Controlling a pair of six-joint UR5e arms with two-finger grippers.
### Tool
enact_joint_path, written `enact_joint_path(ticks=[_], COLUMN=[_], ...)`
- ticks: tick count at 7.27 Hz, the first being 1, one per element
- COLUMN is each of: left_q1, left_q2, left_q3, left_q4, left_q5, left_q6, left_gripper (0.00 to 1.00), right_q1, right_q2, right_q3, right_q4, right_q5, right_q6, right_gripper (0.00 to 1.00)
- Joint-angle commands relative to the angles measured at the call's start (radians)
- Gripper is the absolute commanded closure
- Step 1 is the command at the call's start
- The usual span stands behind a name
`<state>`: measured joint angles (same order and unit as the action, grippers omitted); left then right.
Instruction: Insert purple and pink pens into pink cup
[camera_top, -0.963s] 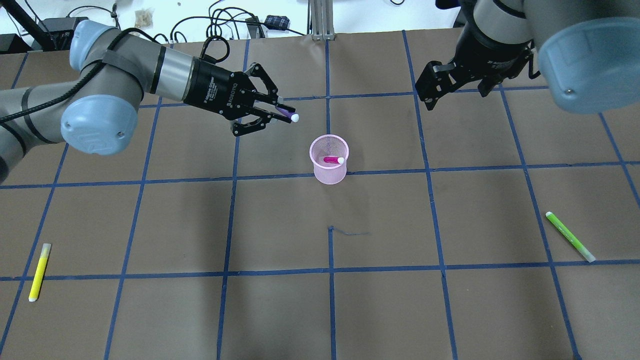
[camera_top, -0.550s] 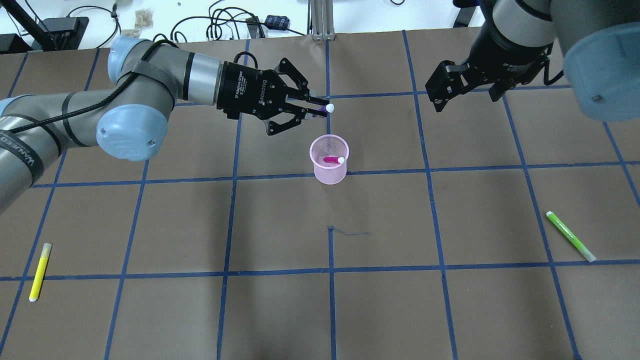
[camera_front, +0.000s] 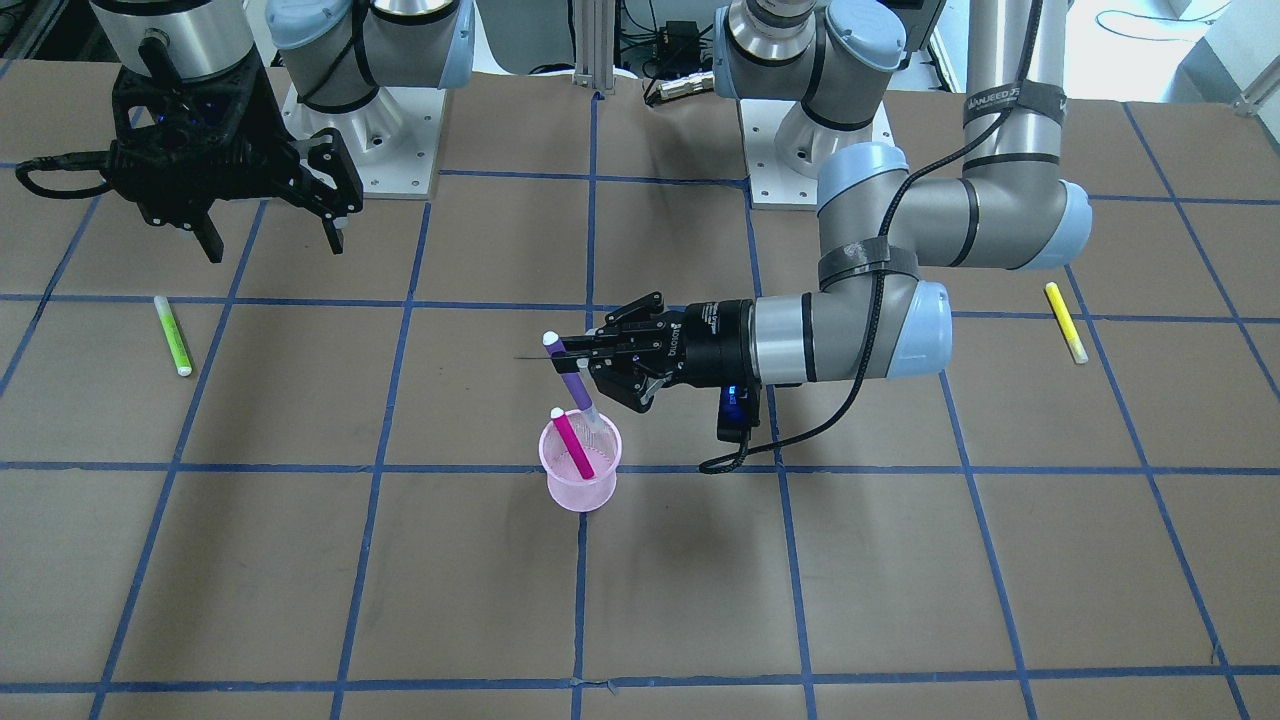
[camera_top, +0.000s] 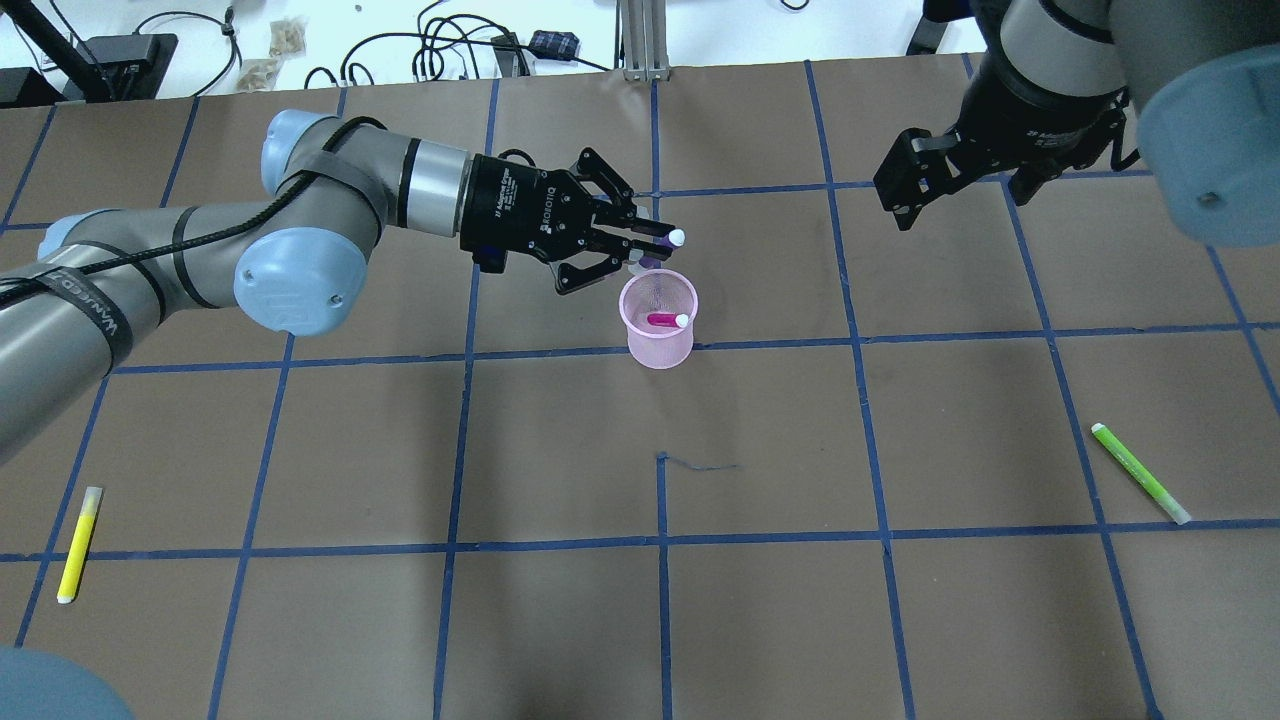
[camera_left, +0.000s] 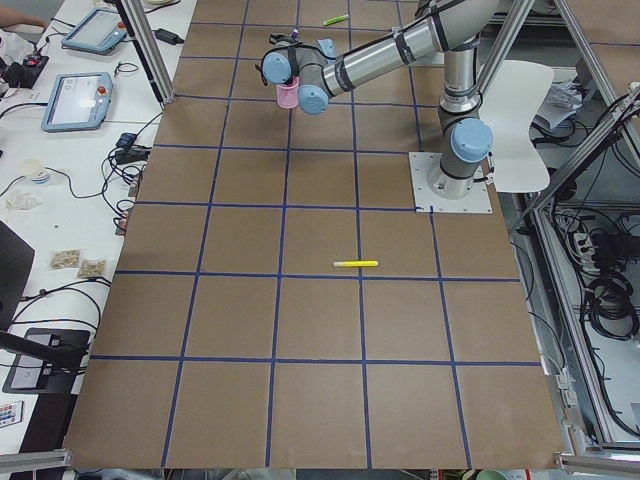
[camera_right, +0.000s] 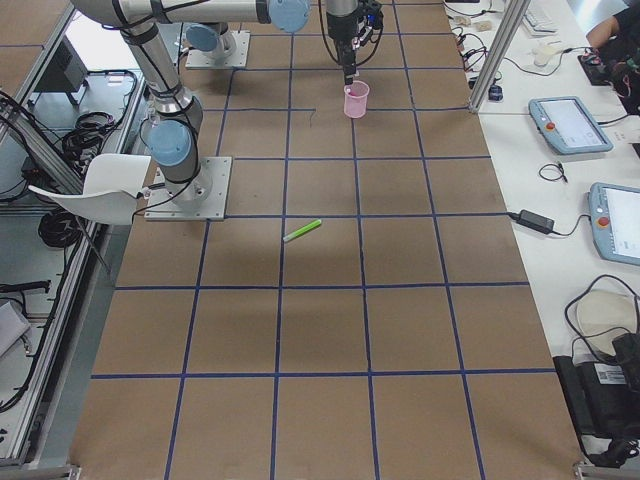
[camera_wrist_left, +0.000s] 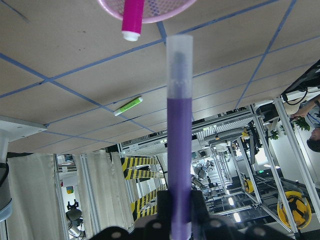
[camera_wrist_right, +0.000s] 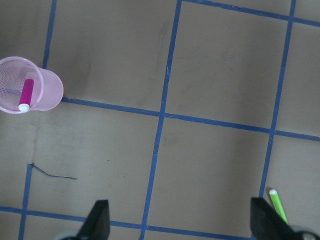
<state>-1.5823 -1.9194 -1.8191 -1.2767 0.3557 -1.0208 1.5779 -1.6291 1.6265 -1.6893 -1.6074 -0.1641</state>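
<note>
The pink mesh cup (camera_top: 658, 350) stands upright near the table's middle, with the pink pen (camera_top: 662, 320) leaning inside it. My left gripper (camera_top: 640, 245) is shut on the purple pen (camera_top: 676, 238), just behind the cup's far rim. In the front view the purple pen (camera_front: 572, 385) hangs tilted, its lower tip at the cup's rim (camera_front: 580, 490) beside the pink pen (camera_front: 573, 445). The left wrist view shows the purple pen (camera_wrist_left: 179, 150) pointing at the cup (camera_wrist_left: 165, 11). My right gripper (camera_top: 962, 195) is open and empty, high at the far right.
A yellow pen (camera_top: 78, 545) lies at the near left. A green pen (camera_top: 1140, 472) lies at the near right and shows in the right wrist view (camera_wrist_right: 277, 204). Blue tape lines grid the brown table. Cables lie beyond the far edge.
My left gripper has carried the purple pen rightward and down to the cup's far rim. My right gripper has drifted slightly right and stays open.
</note>
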Motion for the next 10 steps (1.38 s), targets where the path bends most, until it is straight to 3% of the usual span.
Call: enact_joint_path(ticks=[1,3,5,6,7,8,9,10], left_q1=[-0.002,0.004,0.005,0.005,0.005,0.005,0.005,0.007], left_q2=[-0.045,-0.069,-0.087,-0.099,-0.110,-0.112,-0.112,-0.104], left_q3=[0.009,-0.002,-0.002,0.000,0.001,0.000,0.010,0.021], left_q4=[0.007,0.011,0.011,0.013,0.013,0.013,0.014,0.029], left_q5=[0.000,0.009,0.009,0.014,0.014,0.022,0.063,0.072], left_q6=[0.004,0.042,0.068,0.099,0.122,0.122,0.122,0.122], left_gripper=[0.96,0.96,0.87,0.71,0.61,0.43,0.14,0.06], right_q1=[0.002,0.002,0.001,-0.004,-0.002,-0.002,-0.001,-0.001], right_q2=[-0.002,0.000,0.003,0.002,0.002,0.000,0.000,0.000], right_q3=[0.001,0.003,0.003,0.007,0.004,0.003,0.007,0.007], right_q4=[0.000,-0.001,-0.016,-0.016,-0.013,0.002,0.005,0.003], right_q5=[0.006,0.014,0.055,0.082,0.081,0.069,0.067,0.069], right_q6=[0.000,-0.002,0.004,0.068,0.118,0.117,0.117,0.117], right_gripper=[0.00,0.00,0.00,0.00,0.00,0.00,0.00,0.00])
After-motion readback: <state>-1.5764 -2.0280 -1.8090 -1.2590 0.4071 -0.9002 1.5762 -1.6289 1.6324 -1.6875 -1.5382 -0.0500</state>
